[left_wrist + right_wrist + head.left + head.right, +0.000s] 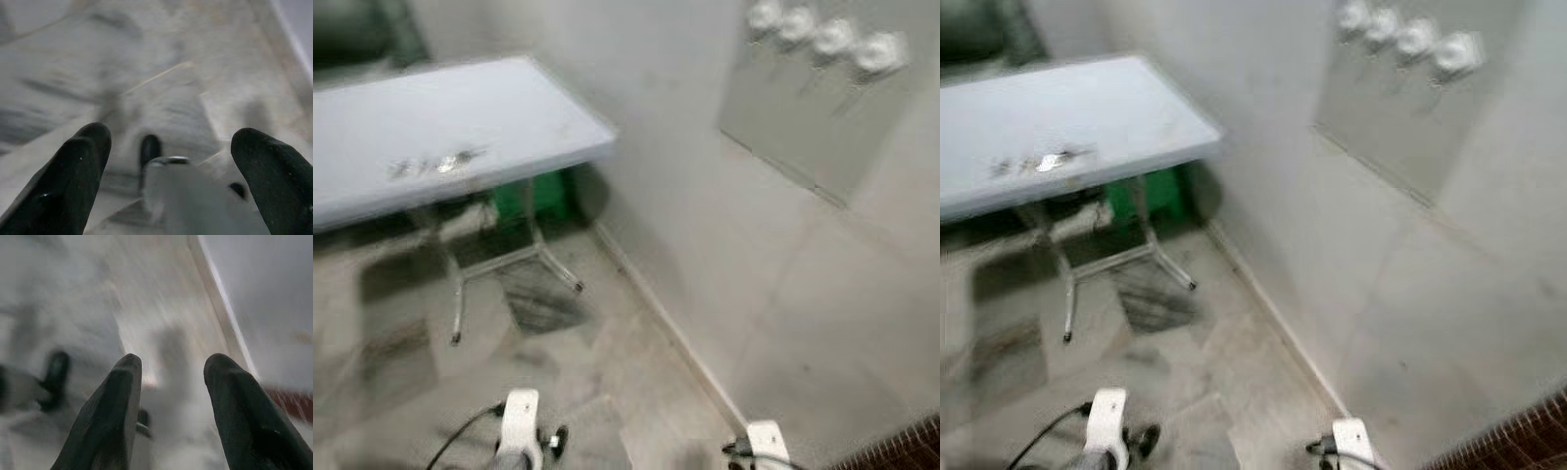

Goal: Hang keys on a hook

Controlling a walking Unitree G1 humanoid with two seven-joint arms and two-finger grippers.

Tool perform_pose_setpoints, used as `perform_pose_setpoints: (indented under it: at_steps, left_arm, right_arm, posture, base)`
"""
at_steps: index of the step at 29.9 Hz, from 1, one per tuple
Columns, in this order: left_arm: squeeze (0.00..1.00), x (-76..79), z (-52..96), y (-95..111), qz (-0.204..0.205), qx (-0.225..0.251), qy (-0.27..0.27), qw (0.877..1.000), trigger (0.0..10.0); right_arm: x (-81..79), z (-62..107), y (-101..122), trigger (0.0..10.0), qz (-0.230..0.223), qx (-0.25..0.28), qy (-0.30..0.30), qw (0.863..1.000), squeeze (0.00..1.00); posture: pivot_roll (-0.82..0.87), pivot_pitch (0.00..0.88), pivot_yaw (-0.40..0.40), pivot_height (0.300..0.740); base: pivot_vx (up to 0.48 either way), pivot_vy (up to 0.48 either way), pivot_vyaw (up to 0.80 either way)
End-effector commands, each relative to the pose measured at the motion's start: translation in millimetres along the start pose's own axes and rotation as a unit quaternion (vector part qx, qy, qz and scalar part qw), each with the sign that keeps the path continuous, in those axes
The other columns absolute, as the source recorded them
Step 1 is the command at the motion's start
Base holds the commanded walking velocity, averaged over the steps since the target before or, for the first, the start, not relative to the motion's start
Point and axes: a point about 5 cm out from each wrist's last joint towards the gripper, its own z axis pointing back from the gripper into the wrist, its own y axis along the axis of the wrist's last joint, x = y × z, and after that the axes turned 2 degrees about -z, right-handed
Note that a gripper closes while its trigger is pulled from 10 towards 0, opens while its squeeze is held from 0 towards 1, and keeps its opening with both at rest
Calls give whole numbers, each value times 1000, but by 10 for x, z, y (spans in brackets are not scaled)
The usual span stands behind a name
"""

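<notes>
The keys [440, 164] lay on the pale counter [524, 108], well apart from the four hooks [832, 37] high on the wall. They looked light, loose and jangly, probably best pinched at the ring. Both arms hung low over the floor: left gripper [171, 161] with fingers spread and empty, right gripper [171, 396] likewise parted. A green bin [536, 196] stood under the counter.
</notes>
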Motion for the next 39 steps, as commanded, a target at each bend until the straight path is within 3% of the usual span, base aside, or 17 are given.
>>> perform_pose_setpoints:
  at_steps: [1,29,32,35,36,37,38,39]
  left_arm:
    - [0,93,-25,66,5,11,-9,1000,10000]
    - [0,119,-28,67,15,11,-9,1000,10000]
    - [0,123,-30,72,15,12,-10,1000,10000]
    - [0,128,-31,75,15,12,-11,1000,10000]
    - [0,131,-32,77,15,13,-11,1000,10000]
    - [0,131,-32,77,15,13,-11,1000,10000]
    - [0,135,-33,81,16,13,-11,1000,10000]
    - [0,138,-34,85,16,14,-11,1000,10000]
  right_arm:
    - [72,39,-115,10000,0,-19,-12,1000,0]
    - [99,41,-105,10000,3,-18,-13,1000,0]
    - [100,41,-100,10000,-6,-16,-13,1000,0]
    - [112,43,-104,10000,-48,-13,-13,999,0]
    - [119,44,-102,10000,-48,-13,-16,999,663]
    - [119,44,-102,10000,-48,-13,-16,999,663]
    - [116,43,-82,10000,-64,-3,-6,998,1000]
    - [124,42,-80,10000,-57,-5,-9,998,1000]
  posture:
    - [47,0,-56,740]
    - [44,0,-66,740]
    - [43,0,-66,740]
    - [42,0,-66,740]
    - [42,0,-66,740]
    - [42,0,-66,740]
    - [43,0,-67,740]
    - [43,0,-67,740]
  base:
    - [0,0,800]
    - [0,0,800]
    - [0,0,800]
    - [0,0,0]
    - [0,0,0]
    - [0,0,0]
    - [0,0,0]
    - [0,0,0]
